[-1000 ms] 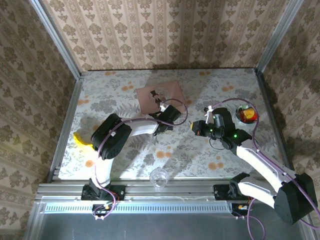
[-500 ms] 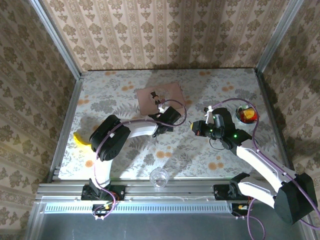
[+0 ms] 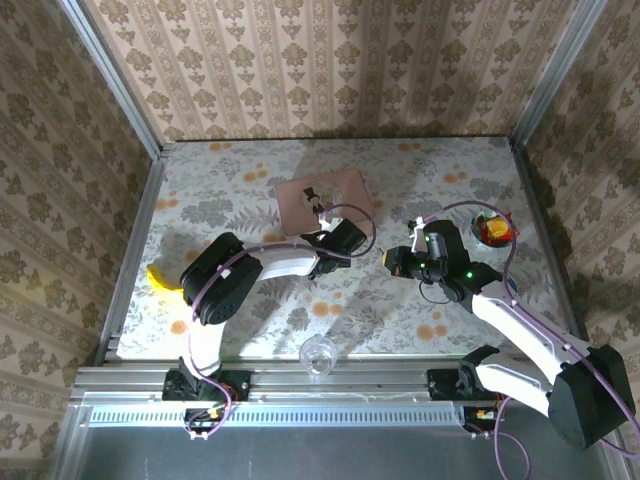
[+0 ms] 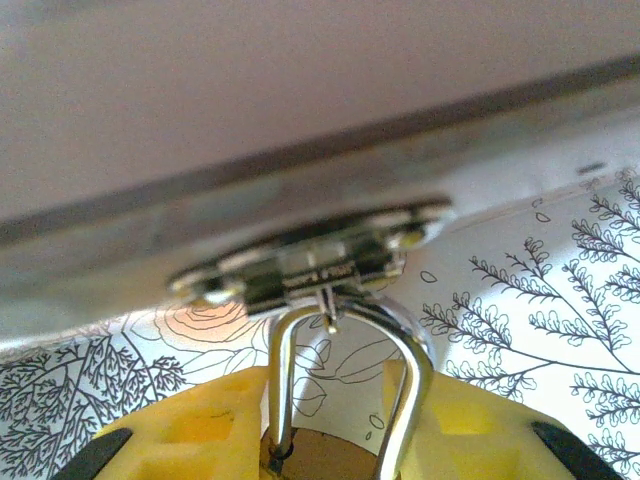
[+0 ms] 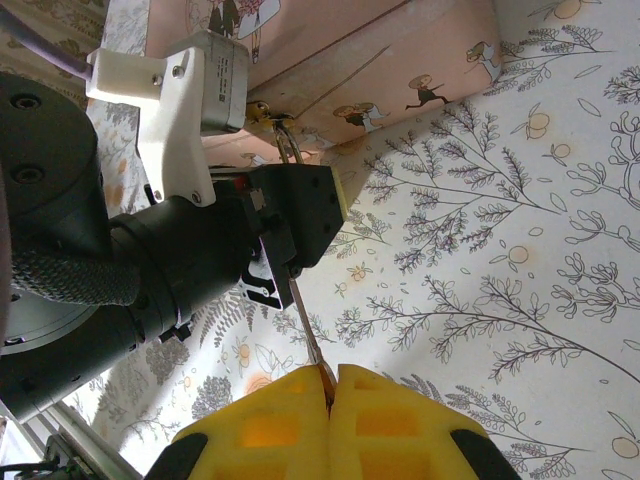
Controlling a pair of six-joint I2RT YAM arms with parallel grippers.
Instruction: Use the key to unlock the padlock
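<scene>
Finding: the left gripper (image 4: 335, 425) is clamped on the padlock (image 4: 278, 390), mid-table, with the shackle pointing at the near edge of the pink box (image 5: 400, 50). The right gripper (image 5: 328, 382) is pressed together on the key (image 5: 307, 335), whose tip lies close beside the left gripper. The keyhole cannot be made out and is possibly hidden.

Risk: a skewed approach would miss the keyhole, pivoting the thin key in the pads or twisting the padlock loose.

Count: one padlock, one key, one pink box.

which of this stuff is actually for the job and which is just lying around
For the job: padlock, key, pink box.
Lying about: banana, glass, bowl.
</scene>
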